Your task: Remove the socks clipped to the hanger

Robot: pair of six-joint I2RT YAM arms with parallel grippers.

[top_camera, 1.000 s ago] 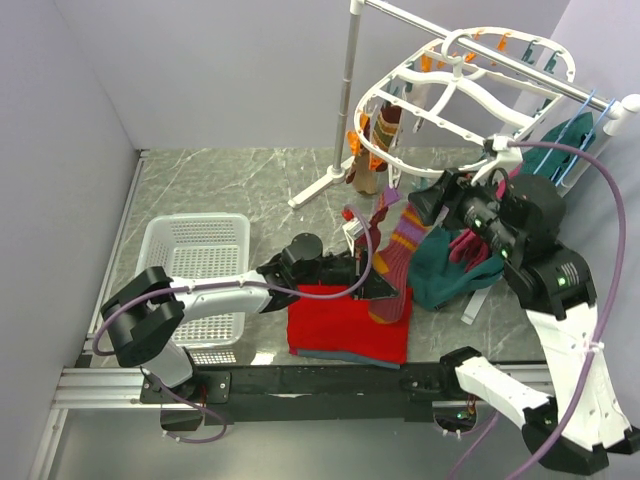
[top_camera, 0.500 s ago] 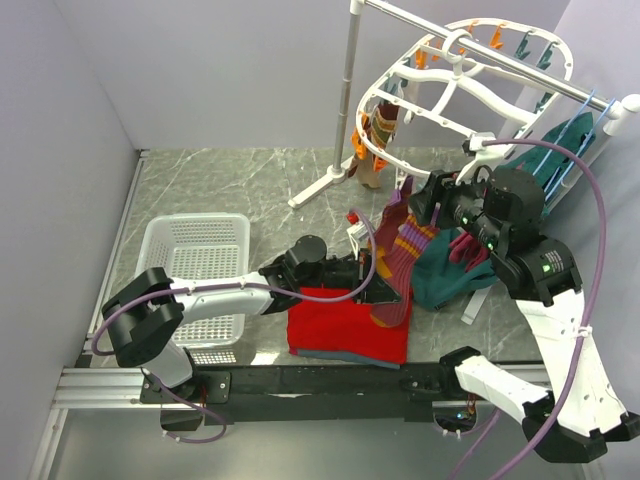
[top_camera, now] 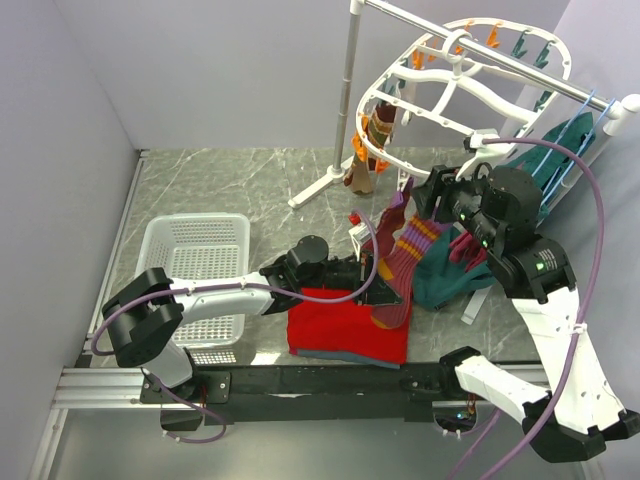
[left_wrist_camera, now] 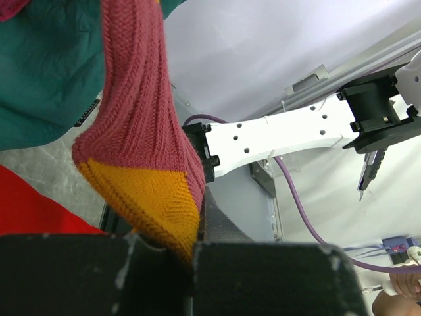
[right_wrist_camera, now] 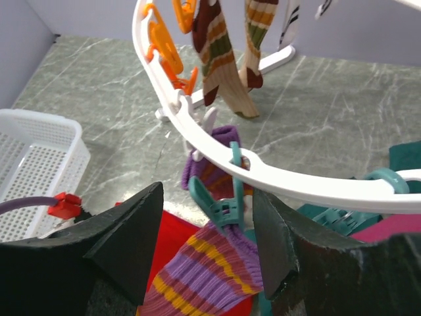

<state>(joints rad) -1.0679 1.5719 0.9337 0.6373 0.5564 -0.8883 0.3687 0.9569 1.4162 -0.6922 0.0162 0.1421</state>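
The right gripper (right_wrist_camera: 207, 192) has crept closer to the hanger (right_wrist_camera: 299, 186) and is wide open, one finger on each side of the teal peg (right_wrist_camera: 222, 209) holding the purple sock (top_camera: 402, 250). The left gripper (left_wrist_camera: 194, 249) squeezes the sock's yellow toe, just above the red cloth (top_camera: 335, 325).

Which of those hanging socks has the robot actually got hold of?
The maroon-purple sock with the orange heel: the left end effector pinches it. The brown striped sock hangs untouched.

White oval peg hanger (right_wrist_camera: 289, 184), far right corner.
One maroon striped sock (left_wrist_camera: 135, 112) hangs clipped; brown striped socks (right_wrist_camera: 214, 49) dangle behind.
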